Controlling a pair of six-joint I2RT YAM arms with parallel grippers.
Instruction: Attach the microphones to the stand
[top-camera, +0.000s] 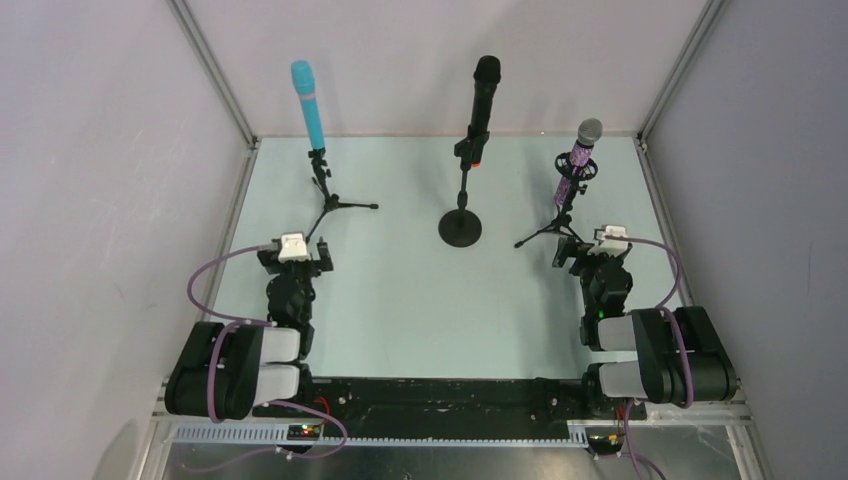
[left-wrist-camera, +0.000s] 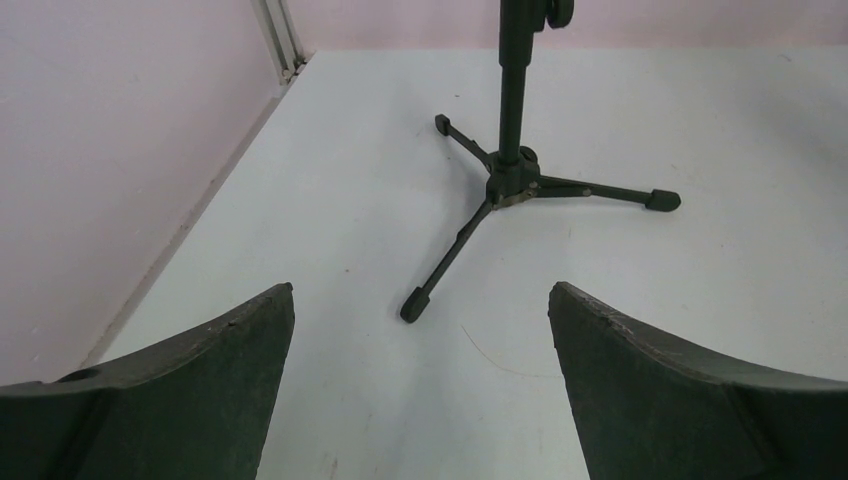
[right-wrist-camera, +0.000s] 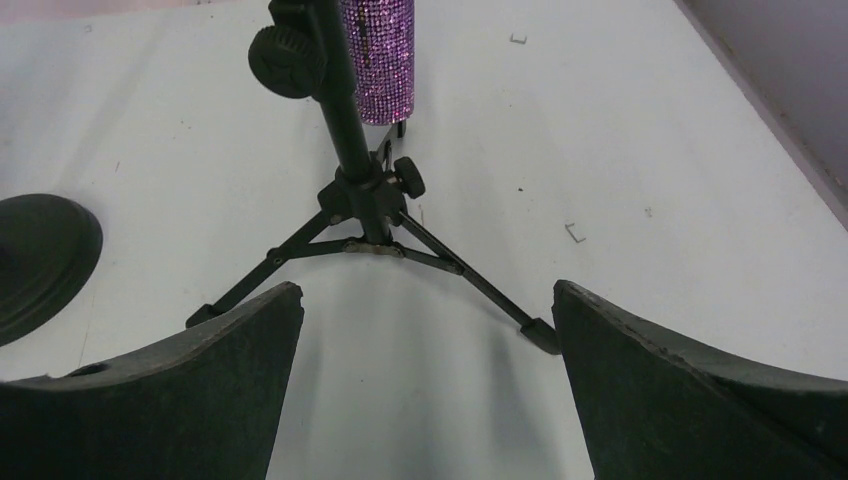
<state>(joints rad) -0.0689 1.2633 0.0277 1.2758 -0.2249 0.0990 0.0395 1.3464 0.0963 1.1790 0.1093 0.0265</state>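
Your left pincer (left-wrist-camera: 420, 292) has its two sides wide apart and holds nothing. Your right pincer (right-wrist-camera: 427, 288) is the same: wide apart and empty. Both hang a little above the counter (top-camera: 400, 300), close to your arms.

Just past the right pincer is a tripod stand (right-wrist-camera: 365, 190), and one leg is very near. The purple mic (right-wrist-camera: 378, 60) sits up in its clip. In front of the left pincer is another tripod stand (left-wrist-camera: 512, 175) with the light blue mic (top-camera: 309, 105). The black mic (top-camera: 483, 95) is on the round-foot stand (top-camera: 460, 228) in the middle.

The job looks done to me. If you move, pull back slowly so you do not bump a leg.

There are no boxes or bowls here. Each clip has one mic in it.
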